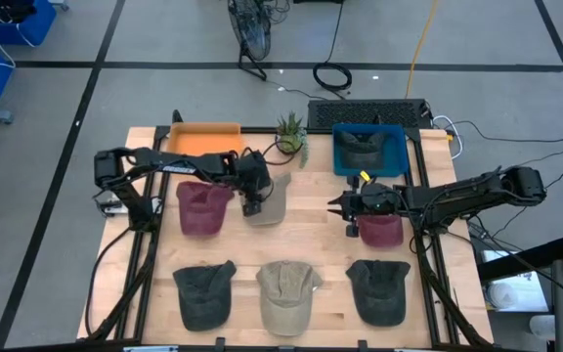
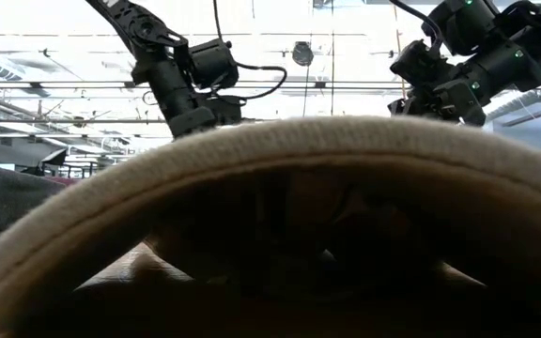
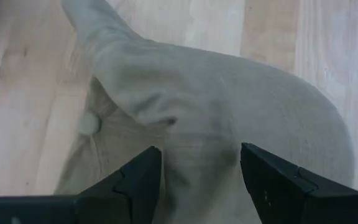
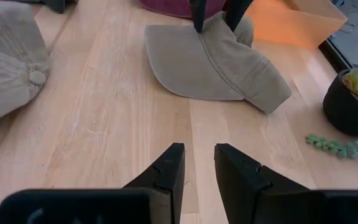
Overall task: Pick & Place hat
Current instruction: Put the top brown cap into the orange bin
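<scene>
On the pale, lengthwise-grained wooden table (image 1: 301,235), the left gripper (image 1: 253,204) is lowered over a tan cap (image 1: 268,200) that lies in the back row, just beside a maroon cap (image 1: 203,207). In the left wrist view its two dark, blocky fingers (image 3: 138,180) stand apart on either side of a soft raised fold of the tan cap's crown (image 3: 216,118), the cloth looking brushed and slightly rumpled, with a small round top button (image 3: 89,122) off to one side; the pads sit close against the fabric, but whether they are pinching it cannot be told. The right wrist view shows the same tan cap (image 4: 216,59) from across the table, its flat curved brim spread on the wood and the left arm's fingers planted on its crown. The right gripper (image 1: 349,209) hovers near the table's middle right, its narrow wedge-shaped fingers (image 4: 166,171) parted by a slim gap and holding nothing, bare planks beneath them. Just beside it lies a second maroon cap (image 1: 380,230). The front row holds a dark cap (image 1: 204,293), a beige corduroy-like cap (image 1: 286,293) and another dark cap (image 1: 377,290), each domed with its brim pointing forward. At the back edge sit a shallow orange tray (image 1: 203,138), a small potted succulent (image 1: 290,132) with spiky leaves in a round dark pot, and a blue bin (image 1: 368,149) with a dark hat inside. In the low view, the thick stitched brim of a beige cap (image 2: 270,169) arches across nearly the whole picture.
</scene>
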Robot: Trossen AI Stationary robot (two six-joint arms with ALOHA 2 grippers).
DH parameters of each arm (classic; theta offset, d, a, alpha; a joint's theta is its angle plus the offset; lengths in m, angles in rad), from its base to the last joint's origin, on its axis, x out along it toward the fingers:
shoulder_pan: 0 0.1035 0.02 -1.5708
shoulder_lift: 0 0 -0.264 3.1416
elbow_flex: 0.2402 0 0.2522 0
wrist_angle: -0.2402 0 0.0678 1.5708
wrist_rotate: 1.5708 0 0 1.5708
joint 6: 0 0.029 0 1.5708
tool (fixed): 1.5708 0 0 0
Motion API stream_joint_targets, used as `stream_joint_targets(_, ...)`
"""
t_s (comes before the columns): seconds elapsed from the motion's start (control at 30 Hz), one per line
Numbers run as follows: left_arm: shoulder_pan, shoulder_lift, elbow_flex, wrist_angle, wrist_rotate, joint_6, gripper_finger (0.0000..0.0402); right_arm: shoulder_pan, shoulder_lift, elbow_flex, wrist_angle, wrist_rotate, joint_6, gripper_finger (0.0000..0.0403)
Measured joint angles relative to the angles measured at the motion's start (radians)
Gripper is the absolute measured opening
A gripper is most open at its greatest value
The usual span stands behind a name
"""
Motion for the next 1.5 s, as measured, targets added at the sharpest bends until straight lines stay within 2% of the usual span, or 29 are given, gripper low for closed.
stream_joint_targets(0.13, 0.001, 0.009, 0.002, -0.002, 0.003, -0.002, 0.0179, 0.000, 0.000, 0.000, -0.003, 0.000, 0.000, 0.0078)
stream_joint_targets(0.43, 0.000, 0.009, 0.002, -0.005, 0.033, 0.040, 0.0032, 0.000, 0.000, 0.000, -0.005, 0.000, -0.004, 0.0077)
stream_joint_targets(0.5, 0.000, 0.009, 0.002, -0.001, 0.050, 0.048, 0.0012, 0.000, 0.000, 0.000, -0.010, 0.000, -0.004, 0.0077)
stream_joint_targets(0.6, 0.000, 0.010, 0.028, -0.030, 0.054, 0.065, 0.0017, 0.000, 0.000, 0.000, -0.025, 0.000, -0.003, 0.0077)
stream_joint_targets(0.73, 0.000, 0.003, 0.139, -0.155, 0.053, 0.123, 0.0011, 0.000, 0.000, 0.000, -0.031, 0.000, -0.004, 0.0077)
stream_joint_targets(0.93, 0.000, -0.002, 0.323, -0.422, 0.035, 0.205, 0.0010, 0.000, 0.000, 0.000, -0.042, 0.000, -0.003, 0.0077)
stream_joint_targets(1.03, 0.006, -0.035, 0.359, -0.530, -0.004, 0.238, 0.0006, 0.000, 0.000, 0.000, -0.062, 0.000, 0.003, 0.0077)
stream_joint_targets(1.17, 0.046, -0.121, 0.331, -0.608, -0.051, 0.248, 0.0008, 0.000, 0.000, 0.000, -0.084, 0.000, 0.018, 0.0077)
stream_joint_targets(1.33, 0.136, -0.264, 0.236, -0.616, -0.055, 0.255, 0.0008, 0.000, 0.000, 0.000, -0.075, 0.001, 0.019, 0.0077)
stream_joint_targets(1.5, 0.226, -0.369, 0.174, -0.616, -0.057, 0.375, 0.0005, 0.000, 0.000, 0.000, -0.075, -0.001, 0.012, 0.0077)
